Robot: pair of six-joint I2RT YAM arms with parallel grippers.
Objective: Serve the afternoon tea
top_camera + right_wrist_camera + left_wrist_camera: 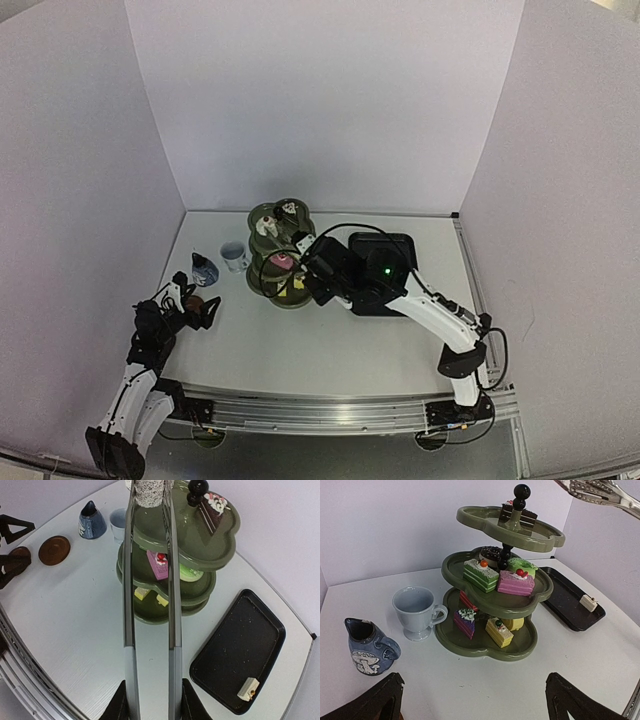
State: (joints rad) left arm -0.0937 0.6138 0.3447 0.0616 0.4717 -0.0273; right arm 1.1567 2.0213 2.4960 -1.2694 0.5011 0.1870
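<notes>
Right gripper [150, 706]: fingers clenched on the two arms of the metal tongs [129, 580], pressing them in from outside. The tong tips are closed on a small cake with a white speckled top [149, 491], held up by the top tier of the dark green stand [222, 542]. Whether this cake touches the tier cannot be told.

Left gripper [472, 702]: fingers [380, 700] released, spread wide apart, low over the table [485, 690] at its near left. Nothing is seen gripped between them.

Stand: upright, centre of the table toward the far side. A chocolate slice [212, 507] lies on the top tier beside the black knob. Green, pink and dark cakes [515, 582] sit on the middle tier; yellow, purple and red ones on the bottom tier.

White cup [417, 612]: upright, just left of the stand's bottom tier. Blue jug [367, 647]: upright, left of and nearer than the white cup.

Two brown coasters: one [54, 550] lies flat by itself, near side of the blue jug; the other [17, 557] lies at the left gripper's fingers, contact not determinable.

Black tray [235, 645]: right of the stand, holding one small pale cake [248, 689] at its near end.
</notes>
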